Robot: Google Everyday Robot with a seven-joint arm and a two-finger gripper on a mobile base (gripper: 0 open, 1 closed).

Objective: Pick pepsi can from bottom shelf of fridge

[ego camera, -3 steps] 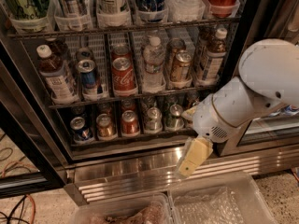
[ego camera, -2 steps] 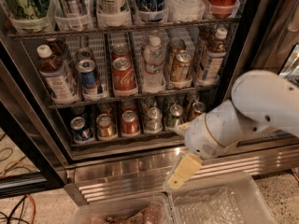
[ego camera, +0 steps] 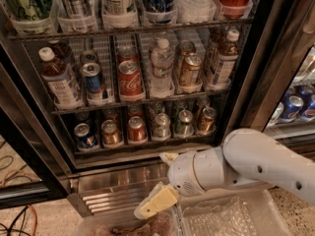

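The fridge [ego camera: 248, 77] stands open in front of me. The pepsi can [ego camera: 85, 135], short and blue with a silver top, sits at the left end of the bottom shelf [ego camera: 147, 147], next to a gold can [ego camera: 111, 133] and a red can [ego camera: 137, 130]. My gripper [ego camera: 153, 183] hangs below the right half of that shelf, in front of the ribbed steel base [ego camera: 113, 191]. It is open and empty, with one cream finger [ego camera: 155, 201] pointing down-left. My white arm [ego camera: 256, 163] reaches in from the right.
The rack above holds bottles, a Coca-Cola can [ego camera: 129, 77] and a taller blue can [ego camera: 92, 80]. Clear plastic bins [ego camera: 231, 220] lie below the gripper. Cables [ego camera: 15, 220] lie on the floor at left. More cans [ego camera: 293, 107] stand behind the right door.
My arm and gripper have moved down and to the left, from in front of the bottom shelf's right end to in front of the steel base. The cans have not moved.
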